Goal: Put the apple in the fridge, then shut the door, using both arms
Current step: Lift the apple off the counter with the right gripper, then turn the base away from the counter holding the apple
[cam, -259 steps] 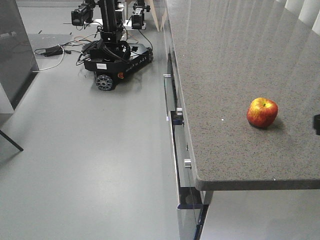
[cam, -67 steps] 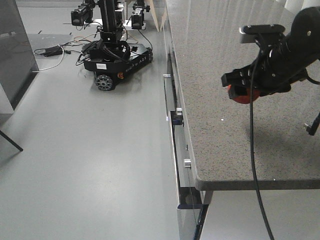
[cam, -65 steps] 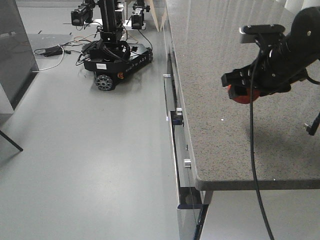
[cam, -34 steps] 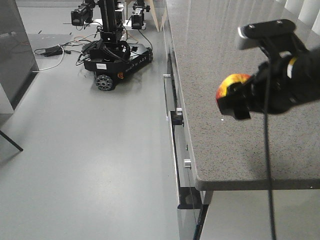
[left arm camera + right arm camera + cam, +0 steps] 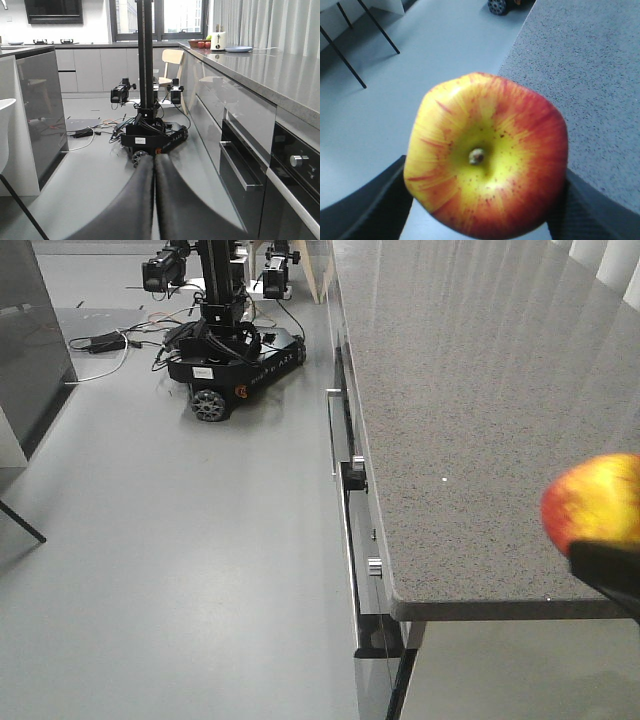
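The left end effector (image 5: 154, 200) has its fingers pressed together on nothing, high over the floor (image 5: 150, 540) left of the bench (image 5: 470, 390). The right end effector (image 5: 485, 205) clamps the apple (image 5: 487, 170) from both sides, stem dimple towards the wrist camera, above the bench's front edge.

I judge the carry needs a firm, level squeeze, since round waxy skin can slip, and a swing clear of that edge.

Left of the bench stand a dark grey panel (image 5: 40, 100) and a parked wheeled robot (image 5: 230, 350) on smooth floor. The bench top is speckled grey stone. No fridge shows.
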